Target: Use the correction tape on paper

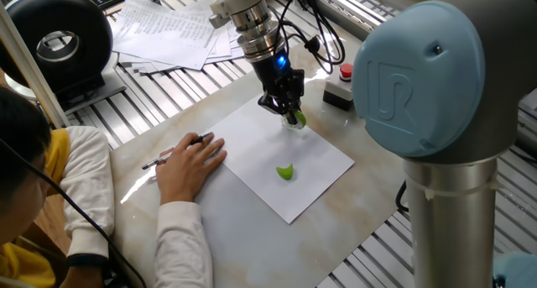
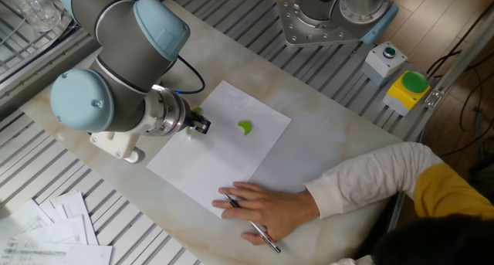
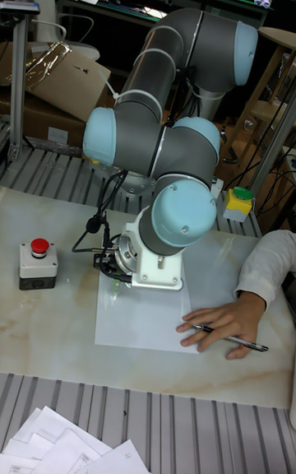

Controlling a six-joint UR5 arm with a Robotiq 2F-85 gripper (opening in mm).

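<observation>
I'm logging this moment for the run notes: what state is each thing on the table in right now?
Pincer: shut on the correction tape, tip down at the paper.
Correction tape: green, held, at the paper's far part.
Paper: flat on the table, pinned by the person's hand.
Hand: flat on the paper's edge, holding a pen.
Green cap: loose on the paper, apart from the pincer.
Printed sheets: fanned, untouched.

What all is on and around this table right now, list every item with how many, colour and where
paper: one, white, table centre
correction tape: one, green, in the gripper at the paper's far edge
green piece: one, lying loose on the paper
pen: one, dark, under the person's hand
printed sheets: fanned stack, white, far corner
red button box: one, table edge
person's hand: one, pressing the paper's corner
gripper: one, black, shut on the correction tape
</observation>
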